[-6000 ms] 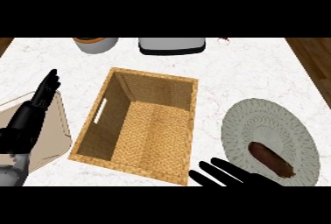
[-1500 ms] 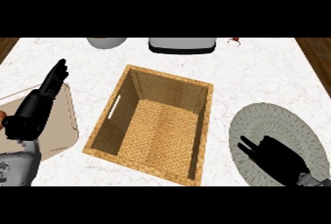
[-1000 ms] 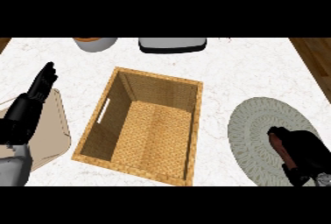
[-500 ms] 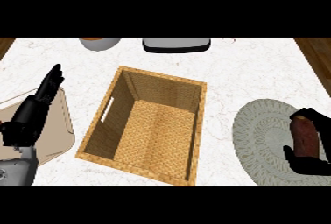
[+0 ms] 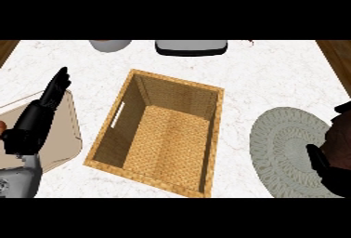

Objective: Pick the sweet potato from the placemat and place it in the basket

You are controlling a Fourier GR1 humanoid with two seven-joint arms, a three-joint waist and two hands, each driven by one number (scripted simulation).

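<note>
Head view looks down on a white marble counter (image 5: 274,79), the biggest thing here. In the middle sits a big woven basket (image 5: 214,139) with a slot handle on its 9 o'clock wall, and nothing lies inside it. At 3 o'clock from the basket lies the round grey placemat (image 5: 281,144), flat on the counter and just beside the basket. At 9 o'clock from the basket lies a tan board (image 5: 61,135) with rounded corners. The left hand (image 5: 37,123) shows over that board, near the left edge, with its fingers straight and pointing to 12 o'clock, relaxed and holding nothing. At the far right edge, over the 3 o'clock side of the placemat, is the right hand (image 5: 326,165), with its fingers and thumb curled round the sweet potato (image 5: 339,142). The brown sweet potato shows between the black fingers and is partly cut off by the edge. At 12 o'clock, at the back of the counter, stand a grey box with a dark base (image 5: 191,47) and a smaller grey bowl (image 5: 109,45) at 11 o'clock.
</note>
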